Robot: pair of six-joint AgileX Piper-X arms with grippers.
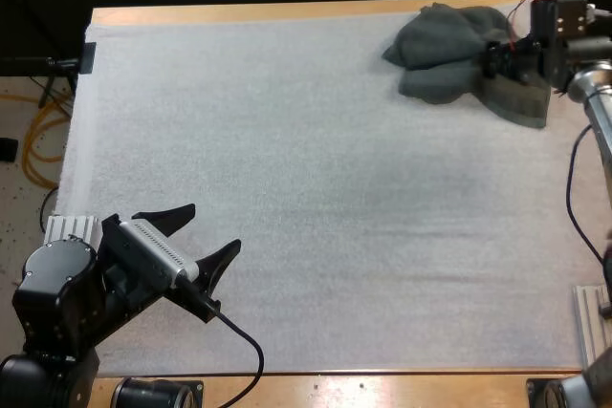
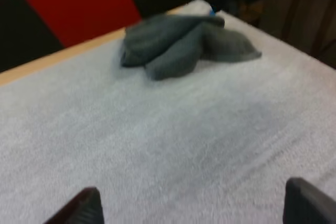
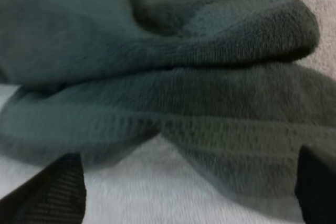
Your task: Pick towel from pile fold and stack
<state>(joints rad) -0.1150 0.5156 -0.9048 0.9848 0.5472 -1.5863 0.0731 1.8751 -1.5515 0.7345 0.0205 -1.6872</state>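
- One wooden bench [image 1: 402,387]; its bare edge shows along the near and far sides.
- One white mat [image 1: 335,188] covers nearly all of the bench top. In the left wrist view the mat [image 2: 157,145] lies bare between the jaws and the cloth.
- One heap [image 1: 449,50] of dark grey-green towel lies crumpled on the mat at its far right corner, close to the far edge. It spreads in several rumpled lobes, and I cannot tell whether it is one towel or more. The left wrist view has the heap [image 2: 178,43] well away across bare mat. The right wrist view has its folds [image 3: 157,77] just in front of the jaws.
- Two arms: the left arm [image 1: 86,284] enters at the near left corner, and the right arm [image 1: 588,93] enters at the right edge and reaches to the heap.
- Two sets of jaws, with four black fingers in all.
- Left jaws: released and holding nothing. The two fingers [image 1: 222,260] stand wide apart over bare mat near the left corner, well apart from the heap. The left wrist view shows both tips [image 2: 79,211] spread over the mat.
- Right jaws: released, at the heap's right side. The two fingers [image 3: 58,187] stand wide apart, one at the heap's edge beside bare mat and the other over the cloth. The towel lies between and ahead of them and is not squeezed.
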